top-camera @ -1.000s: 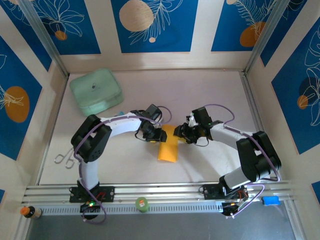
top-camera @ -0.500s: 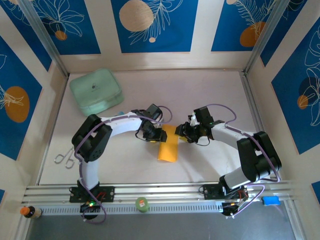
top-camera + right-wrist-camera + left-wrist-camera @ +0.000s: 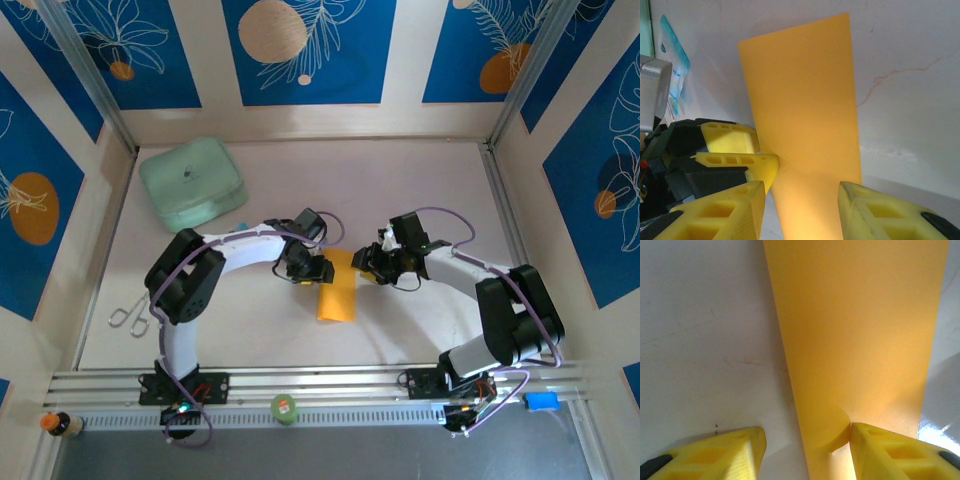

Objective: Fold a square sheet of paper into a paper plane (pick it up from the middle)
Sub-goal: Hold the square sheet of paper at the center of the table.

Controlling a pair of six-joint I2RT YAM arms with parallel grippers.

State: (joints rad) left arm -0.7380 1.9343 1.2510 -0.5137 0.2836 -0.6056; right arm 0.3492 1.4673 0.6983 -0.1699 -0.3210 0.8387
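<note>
The orange-yellow sheet of paper (image 3: 336,292) lies flat on the table as a long narrow rectangle. Both grippers meet over its far end. My left gripper (image 3: 318,270) is open. One of its fingers rests on the bare table, the other yellow fingertip (image 3: 875,445) presses on the paper (image 3: 855,330) and dents it. My right gripper (image 3: 366,264) is open too, its jaws straddling the paper (image 3: 805,100) with nothing pinched. In the right wrist view, the left gripper's fingers (image 3: 740,160) touch the sheet's left edge beside my right gripper (image 3: 802,192).
A mint-green rounded box (image 3: 192,184) stands at the back left. A small blue-and-white packet (image 3: 674,77) lies left of the paper. Scissors (image 3: 130,318) lie near the left wall. A green roll (image 3: 285,408) sits on the front rail.
</note>
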